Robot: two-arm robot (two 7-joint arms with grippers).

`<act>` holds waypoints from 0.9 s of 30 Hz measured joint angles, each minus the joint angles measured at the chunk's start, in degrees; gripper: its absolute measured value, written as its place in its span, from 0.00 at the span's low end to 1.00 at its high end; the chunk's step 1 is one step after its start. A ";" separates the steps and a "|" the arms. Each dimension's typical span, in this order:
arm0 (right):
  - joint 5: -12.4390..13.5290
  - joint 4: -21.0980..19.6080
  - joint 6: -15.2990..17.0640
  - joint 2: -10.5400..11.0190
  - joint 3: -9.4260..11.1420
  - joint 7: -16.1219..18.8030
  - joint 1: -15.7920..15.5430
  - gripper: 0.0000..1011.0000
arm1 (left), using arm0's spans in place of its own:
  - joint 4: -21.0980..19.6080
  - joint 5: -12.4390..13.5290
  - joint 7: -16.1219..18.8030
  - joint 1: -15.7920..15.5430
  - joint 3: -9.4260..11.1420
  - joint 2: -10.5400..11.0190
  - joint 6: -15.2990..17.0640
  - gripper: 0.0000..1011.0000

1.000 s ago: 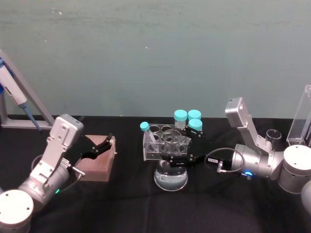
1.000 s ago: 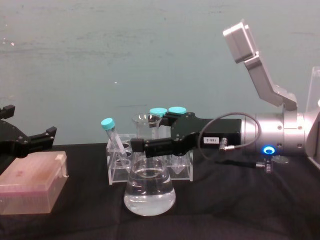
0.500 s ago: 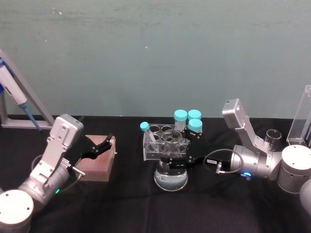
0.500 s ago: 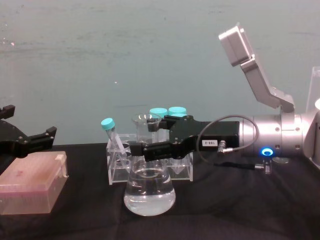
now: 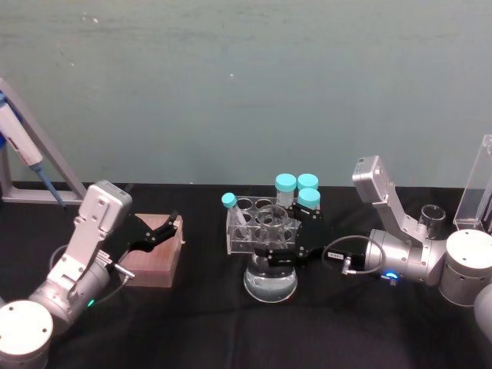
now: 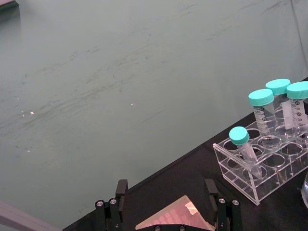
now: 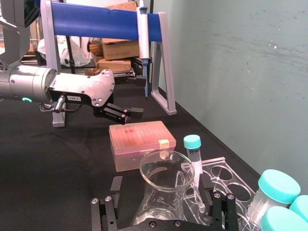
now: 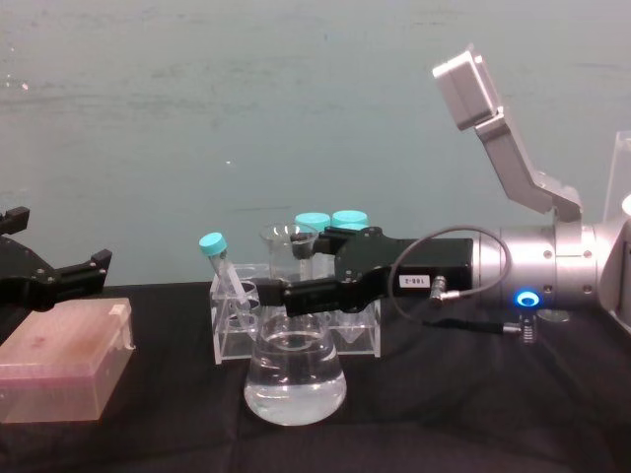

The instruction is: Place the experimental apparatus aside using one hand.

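item: black table (image 5: 192, 323), bearing all. item: my right gripper (image 8: 279, 293), reaching in level from the right, fingers either side of the conical flask (image 8: 295, 379) neck, spread and not yet pinching; level, i judged, to take the neck below its flared lip. flask stood centre, just before the tube rack (image 5: 260, 227). item: my left gripper (image 5: 163, 231), parted, idle over the pink tip box (image 8: 61, 372). the chest view showed the flask's liquid; the right wrist view its open mouth (image 7: 166, 168).

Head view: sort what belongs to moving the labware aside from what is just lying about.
Job in hand:
- clear conical glass flask holding liquid
- right gripper, open around its neck
- small clear glass beaker

Lying about:
- clear acrylic tube rack, teal-capped tubes
- pink tip box
- left gripper, open over the box
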 joint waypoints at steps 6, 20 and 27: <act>0.04 -0.03 0.00 0.00 0.00 -0.03 -0.03 0.88 | 0.00 0.00 0.00 0.00 0.00 0.00 0.00 0.99; 0.08 -0.03 -0.01 0.00 0.00 -0.04 -0.07 0.46 | 0.00 0.00 0.00 0.00 0.00 0.00 0.00 0.99; 0.08 -0.04 -0.01 0.00 0.00 -0.03 -0.07 0.45 | 0.00 0.00 0.00 0.00 0.00 0.00 0.00 0.99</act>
